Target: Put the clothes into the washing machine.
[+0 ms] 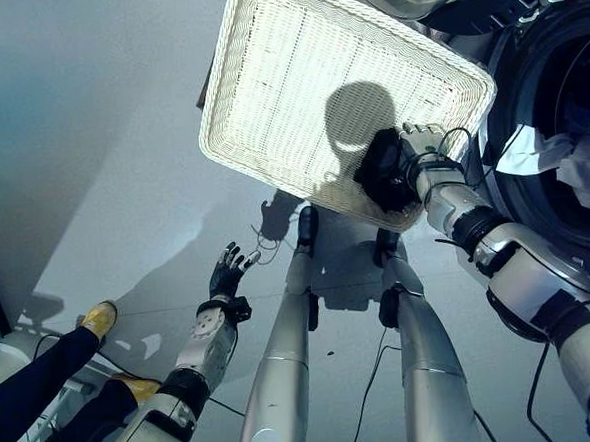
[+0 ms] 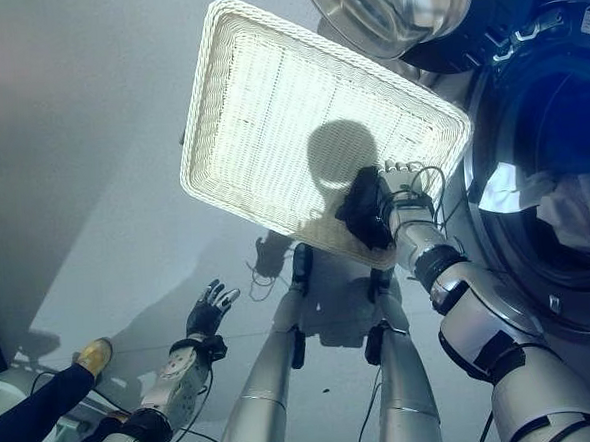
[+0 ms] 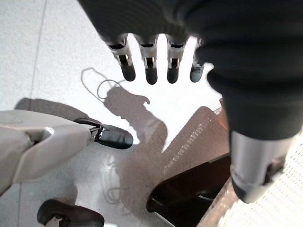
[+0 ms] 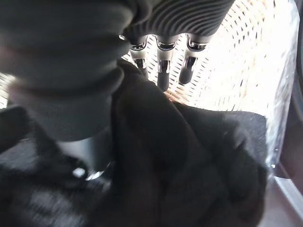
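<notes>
Where floor (image 1: 100, 143) lies pale (grey), basket (image 1: 296, 71) sits above it.

The left hand (image 1: 226, 275) hangs low with its dark-tipped fingers (image 3: 150, 71) spread and straight. The right hand (image 1: 416, 158) is raised on an extended silver-grey arm, fingers (image 4: 162, 71) extended.

One white wicker basket (image 1: 296, 71), one black garment (image 1: 380, 171), one washing machine (image 1: 553, 95), two pale clothes (image 1: 562, 165) inside.
</notes>
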Available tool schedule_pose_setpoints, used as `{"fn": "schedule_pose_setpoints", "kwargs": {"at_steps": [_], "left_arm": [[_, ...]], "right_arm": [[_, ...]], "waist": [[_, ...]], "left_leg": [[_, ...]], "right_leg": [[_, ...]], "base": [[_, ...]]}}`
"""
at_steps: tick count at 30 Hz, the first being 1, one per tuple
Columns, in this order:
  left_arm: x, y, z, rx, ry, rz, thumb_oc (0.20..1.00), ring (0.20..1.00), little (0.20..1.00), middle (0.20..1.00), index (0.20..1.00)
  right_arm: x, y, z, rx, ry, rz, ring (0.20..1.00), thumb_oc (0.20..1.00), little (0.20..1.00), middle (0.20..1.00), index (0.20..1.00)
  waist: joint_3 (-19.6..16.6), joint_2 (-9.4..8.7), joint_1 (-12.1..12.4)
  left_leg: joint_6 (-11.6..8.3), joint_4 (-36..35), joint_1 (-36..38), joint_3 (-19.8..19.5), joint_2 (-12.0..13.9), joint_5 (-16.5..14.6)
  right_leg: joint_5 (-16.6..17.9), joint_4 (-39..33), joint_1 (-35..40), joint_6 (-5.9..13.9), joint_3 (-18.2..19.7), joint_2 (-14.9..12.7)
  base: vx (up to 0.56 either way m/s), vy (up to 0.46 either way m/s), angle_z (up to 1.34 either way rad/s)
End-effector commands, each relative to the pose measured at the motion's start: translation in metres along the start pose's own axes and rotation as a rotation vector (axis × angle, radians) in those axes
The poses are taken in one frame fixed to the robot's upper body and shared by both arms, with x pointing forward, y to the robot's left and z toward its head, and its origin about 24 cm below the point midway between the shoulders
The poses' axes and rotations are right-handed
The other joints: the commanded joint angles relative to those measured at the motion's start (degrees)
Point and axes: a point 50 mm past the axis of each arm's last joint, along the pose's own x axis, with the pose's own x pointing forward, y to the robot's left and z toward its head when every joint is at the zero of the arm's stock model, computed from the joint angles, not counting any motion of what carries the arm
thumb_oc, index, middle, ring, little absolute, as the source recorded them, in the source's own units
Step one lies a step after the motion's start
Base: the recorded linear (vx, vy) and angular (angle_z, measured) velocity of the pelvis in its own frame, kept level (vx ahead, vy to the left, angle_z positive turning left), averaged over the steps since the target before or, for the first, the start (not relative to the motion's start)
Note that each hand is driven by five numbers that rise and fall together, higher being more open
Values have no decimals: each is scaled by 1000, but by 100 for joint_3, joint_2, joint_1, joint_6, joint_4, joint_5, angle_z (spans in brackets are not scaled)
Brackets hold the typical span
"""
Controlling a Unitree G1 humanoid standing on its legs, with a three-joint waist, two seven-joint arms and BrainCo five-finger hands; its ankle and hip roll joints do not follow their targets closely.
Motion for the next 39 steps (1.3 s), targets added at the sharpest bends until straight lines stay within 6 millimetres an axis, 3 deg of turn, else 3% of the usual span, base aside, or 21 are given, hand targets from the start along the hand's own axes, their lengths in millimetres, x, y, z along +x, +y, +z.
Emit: {"fn": "schedule_pose_setpoints", "kwargs": {"at_steps": [1, 8, 14, 19, 22, 27, 32, 39], "left_arm": [[5, 4, 14, 39, -32, 17, 1000, 1000, 1000, 1000, 1000], [7, 3, 16, 51, -33, 13, 1000, 1000, 1000, 1000, 1000], [7, 1, 15, 52, -28, 11, 1000, 1000, 1000, 1000, 1000], [6, -2, 8, 52, -18, 15, 1000, 1000, 1000, 1000, 1000], [5, 0, 6, 43, -16, 29, 1000, 1000, 1000, 1000, 1000], [-1, 6, -4, 27, -2, 60, 1000, 1000, 1000, 1000, 1000], [-10, 11, -19, 6, 24, 104, 1000, 1000, 1000, 1000, 1000], [-17, 18, -30, -7, 50, 149, 1000, 1000, 1000, 1000, 1000]], "right_arm": [[-10, 65, -22, -44, 70, 389, 200, 200, 200, 200, 200], [-9, 63, -14, 0, 29, 340, 200, 200, 200, 200, 200], [-5, 47, -10, 133, -5, 117, 200, 200, 200, 200, 200], [-2, 26, -10, 343, -10, -94, 200, 200, 200, 200, 200], [-2, 18, -16, 527, 10, -141, 200, 200, 200, 200, 200], [-7, 19, -21, 1342, -13, -115, 200, 200, 200, 200, 200], [-20, 20, -20, 1738, -158, -127, 200, 200, 200, 200, 200], [-44, 21, -11, 2012, -371, -83, 200, 200, 200, 200, 200]], "waist": [[-98, 62, 326], [-98, 63, 360], [-98, 67, 327], [-98, 84, 241], [-98, 82, 169], [-98, 105, -73], [-98, 70, -361], [-98, -45, -809]], "left_leg": [[117, -26, -5, 326, -421, -202], [121, 64, 36, 266, -453, -229], [114, 95, 98, 270, -437, -263], [121, 170, 134, 334, -430, -322], [125, 197, 153, 379, -423, -355], [127, 331, 263, 542, -424, -513], [145, 506, 378, 730, -454, -669], [205, 760, 600, 1098, -484, -914]], "right_leg": [[-201, 149, 44, 469, -69, 110], [-197, 177, 86, 444, -73, 114], [-180, 172, 131, 436, -54, 138], [-150, 172, 129, 437, -9, 150], [-130, 156, 124, 432, 39, 170], [-141, 149, 136, 387, 207, 193], [-124, 142, 169, 363, 376, 214], [-88, 118, 272, 320, 629, 251]], "base": [[9, -56, 0], [4, -47, 5], [-2, -35, 2], [-2, -13, 0], [-3, 16, -3], [4, 71, -10], [25, 83, -21], [35, 73, -25]]}}
